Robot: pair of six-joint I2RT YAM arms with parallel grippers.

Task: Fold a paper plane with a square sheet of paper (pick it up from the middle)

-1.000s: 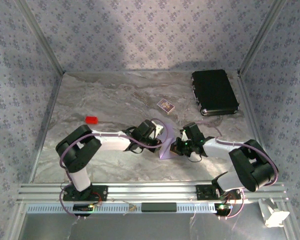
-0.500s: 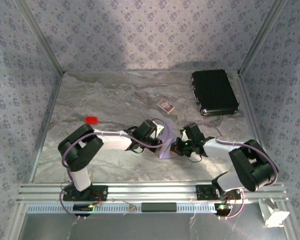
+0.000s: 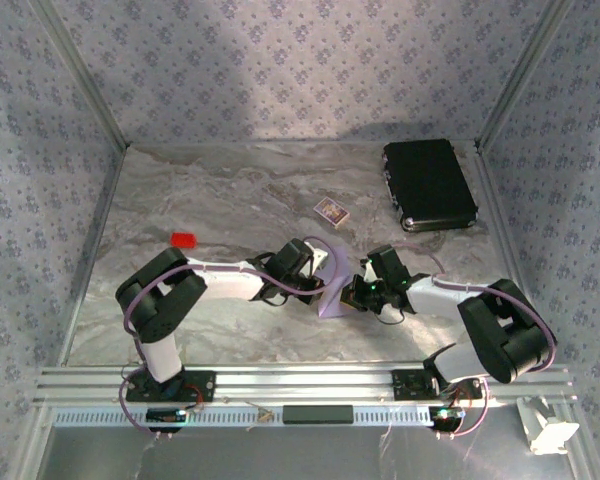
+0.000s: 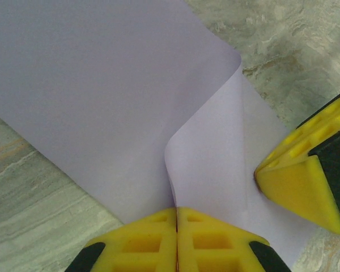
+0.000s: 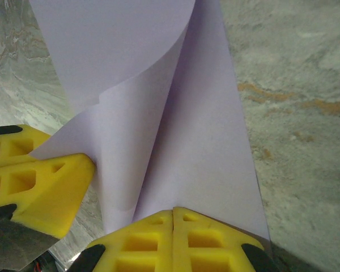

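Lilac square sheet of paper (image 4: 102, 85): thin, floppy, light (tears easily); best held near folds. Clamped tight on it: left claw (image 4: 177, 218), right claw (image 5: 173, 218).

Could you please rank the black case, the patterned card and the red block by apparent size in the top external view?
Largest first:
black case
patterned card
red block, slightly smaller than the card
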